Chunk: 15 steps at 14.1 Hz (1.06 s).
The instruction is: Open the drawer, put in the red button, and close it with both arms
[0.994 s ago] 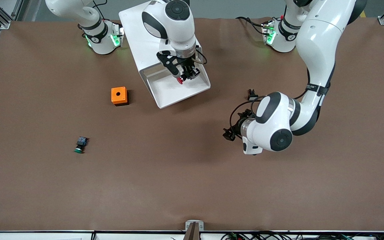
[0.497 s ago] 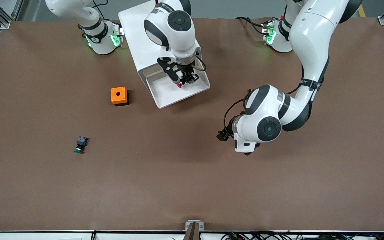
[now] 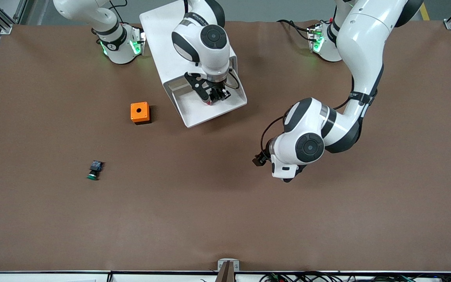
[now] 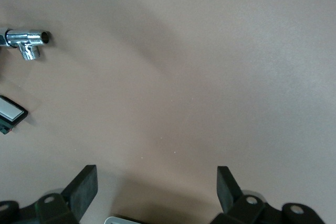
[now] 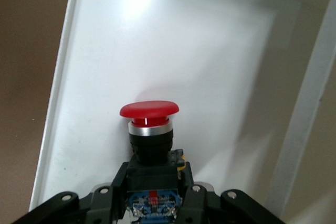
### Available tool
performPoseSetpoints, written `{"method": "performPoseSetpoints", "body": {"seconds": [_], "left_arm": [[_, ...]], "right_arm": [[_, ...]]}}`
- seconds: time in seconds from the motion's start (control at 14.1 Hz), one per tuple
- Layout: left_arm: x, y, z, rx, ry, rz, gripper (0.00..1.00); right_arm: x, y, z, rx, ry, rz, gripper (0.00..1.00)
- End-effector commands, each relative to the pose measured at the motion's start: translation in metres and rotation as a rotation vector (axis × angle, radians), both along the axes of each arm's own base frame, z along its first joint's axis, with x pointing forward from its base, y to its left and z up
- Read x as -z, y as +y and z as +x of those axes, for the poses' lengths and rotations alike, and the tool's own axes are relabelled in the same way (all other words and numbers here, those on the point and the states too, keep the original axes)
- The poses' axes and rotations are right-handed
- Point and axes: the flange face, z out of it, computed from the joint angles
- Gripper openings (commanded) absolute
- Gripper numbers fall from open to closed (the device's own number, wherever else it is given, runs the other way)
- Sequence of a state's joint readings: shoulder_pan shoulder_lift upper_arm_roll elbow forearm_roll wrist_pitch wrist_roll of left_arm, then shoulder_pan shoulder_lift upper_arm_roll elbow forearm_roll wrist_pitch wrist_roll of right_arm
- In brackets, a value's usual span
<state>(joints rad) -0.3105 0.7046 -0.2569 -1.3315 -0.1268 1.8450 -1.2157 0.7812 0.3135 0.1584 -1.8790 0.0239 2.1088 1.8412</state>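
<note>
Nearest the front camera we see a small push button with a green cap and a dark body (image 3: 93, 170), lying on its side on the brown table (image 3: 194, 219) toward the right arm's end, well apart from everything else. Farther from the camera, toward the left arm's end, we find the left gripper (image 4: 156, 188) hanging over bare table with its two black fingers (image 4: 84, 186) spread wide and nothing between them; in the front view it is mostly hidden under its own white wrist. In the left wrist view we also catch a small chrome pipe fitting (image 4: 25, 40) and a flat black-framed part with a white face (image 4: 10, 114) lying on the table, apart from each other. Farther back again an orange box with a round hole in its top (image 3: 139, 112) stands on the table, beside the pulled-out white tray drawer (image 3: 194, 109), apart from it. This uppermost drawer of the large white box-shaped cabinet (image 3: 163, 43) stands open. Over its white floor we see the right gripper (image 3: 212, 96), its fingers clamped on the black-and-blue body of the push button with the round red cap (image 5: 149, 110); the red cap points out from the fingertips toward the drawer's floor, and we cannot tell whether it touches it
</note>
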Motion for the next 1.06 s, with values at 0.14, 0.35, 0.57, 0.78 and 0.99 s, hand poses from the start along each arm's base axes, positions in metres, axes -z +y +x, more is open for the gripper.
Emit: {"method": "performPoseSetpoints", "body": {"seconds": [0.14,0.35,0.57,0.78,0.99], "left_arm": [[-0.005,-0.010,-0.003,0.057,-0.077,0.036,1.00],[-0.006,-0.016,-0.003,0.071,-0.118,0.042,1.00],[-0.009,-0.035,-0.010,0.085,-0.164,0.019,1.00],[-0.012,-0.041,-0.013,0.089,-0.170,0.016,1.00],[-0.015,-0.055,-0.023,0.103,-0.173,0.013,1.00]], "right_arm": [[-0.010,0.014,0.009,0.031,0.022,0.041,0.00],[-0.003,0.020,0.014,0.035,0.026,0.044,0.00],[0.002,0.022,0.016,0.037,0.030,0.039,0.00],[-0.005,0.025,0.019,0.036,0.023,0.052,0.98],[-0.030,0.029,0.025,0.012,0.033,0.043,1.00]]}}
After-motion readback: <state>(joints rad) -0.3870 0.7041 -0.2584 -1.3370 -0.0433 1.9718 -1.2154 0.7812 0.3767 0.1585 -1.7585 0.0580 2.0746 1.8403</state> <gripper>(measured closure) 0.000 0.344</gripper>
